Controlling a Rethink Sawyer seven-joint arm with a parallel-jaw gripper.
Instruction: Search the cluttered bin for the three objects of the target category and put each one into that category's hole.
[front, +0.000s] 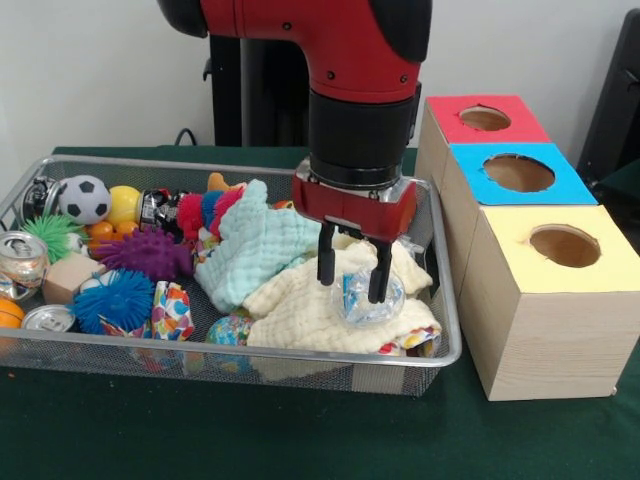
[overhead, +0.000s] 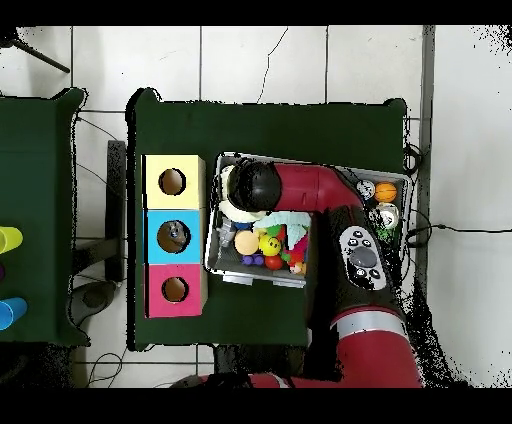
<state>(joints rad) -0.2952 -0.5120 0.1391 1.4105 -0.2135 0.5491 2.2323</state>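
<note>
Front view: gripper (front: 353, 283) is down in the wire bin (front: 445, 300), near the bin's right end. Its 2 black fingers (front: 326, 265) straddle a crumpled clear plastic bottle (front: 372, 300) lying on the cream cloth (front: 300, 310), with a gap visible between them; whether they already pinch the bottle I cannot tell. A mint cloth (front: 255, 250) lies just beside it toward the bin's middle. Left half of the bin: soccer ball (front: 84, 198), purple spiky ball (front: 148, 253), blue spiky ball (front: 113, 300), 2 cans (front: 22, 258) against the left wall. 3 boxes stand in a row beside the bin's right wall: red-topped (front: 455, 125), blue-topped (front: 480, 185), yellow-topped (front: 520, 255), each with 1 round hole.

Judgement: the step is the pickup of the bottle. To do it well, close on the bottle's body only, keep cloth out of the fingertips, then lift straight up clear of the rim before moving toward a box. Thin plastic will likely deform, so slipping is the risk.

Overhead view: the arm (overhead: 345, 215) covers much of the bin, and the gripper itself is hidden under the wrist. The bench is covered in dark green cloth (overhead: 270, 130); the floor (overhead: 300, 60) is pale tile with cables along its edges.
</note>
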